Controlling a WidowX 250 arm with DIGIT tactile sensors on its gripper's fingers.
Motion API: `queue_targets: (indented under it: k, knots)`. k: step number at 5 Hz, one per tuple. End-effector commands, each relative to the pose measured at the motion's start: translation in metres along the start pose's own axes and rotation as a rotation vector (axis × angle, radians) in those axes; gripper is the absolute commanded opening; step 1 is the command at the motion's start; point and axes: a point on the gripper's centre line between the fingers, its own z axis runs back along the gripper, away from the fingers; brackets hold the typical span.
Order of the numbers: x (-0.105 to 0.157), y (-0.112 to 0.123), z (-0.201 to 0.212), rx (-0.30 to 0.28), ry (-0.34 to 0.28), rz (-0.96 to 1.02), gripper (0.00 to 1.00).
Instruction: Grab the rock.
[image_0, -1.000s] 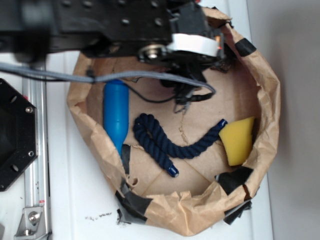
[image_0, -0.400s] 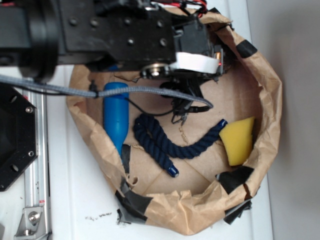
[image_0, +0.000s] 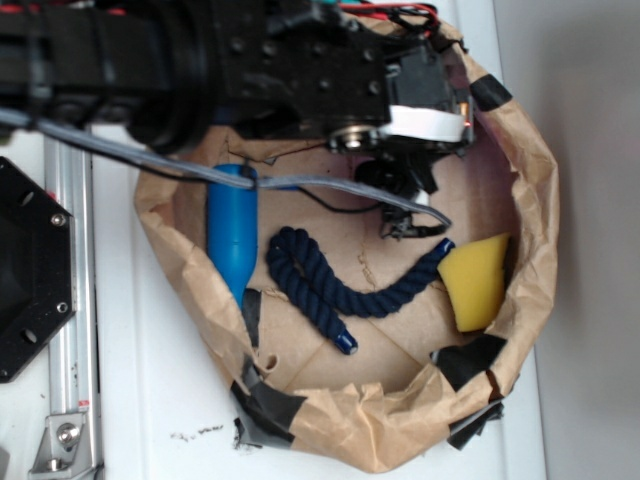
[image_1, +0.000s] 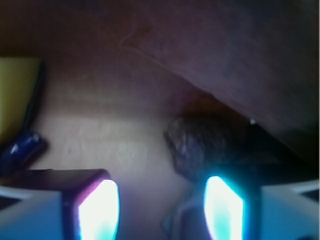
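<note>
Rock (image_1: 200, 145) lies ungrasped on the brown paper, just past the end effector (image_1: 161, 207), at about 1 o'clock from its gap. Fingers stand apart, empty. Approach looks nearly done; closing in and clamping remain.

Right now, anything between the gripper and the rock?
Nothing. Wrist view shows only bare brown paper between the open gripper and the rock, which sits just ahead, toward the right finger.
</note>
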Motion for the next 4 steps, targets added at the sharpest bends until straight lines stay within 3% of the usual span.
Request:
queue_targets:
  k: [1,2,4]
  knots:
    - [0.017,0.020,0.007,0.002,-0.075,0.003,1.00]
    - [0.016,0.035,0.001,-0.030,-0.076,-0.001,1.00]
    - [0.016,0.056,-0.001,0.024,-0.057,-0.021,1.00]
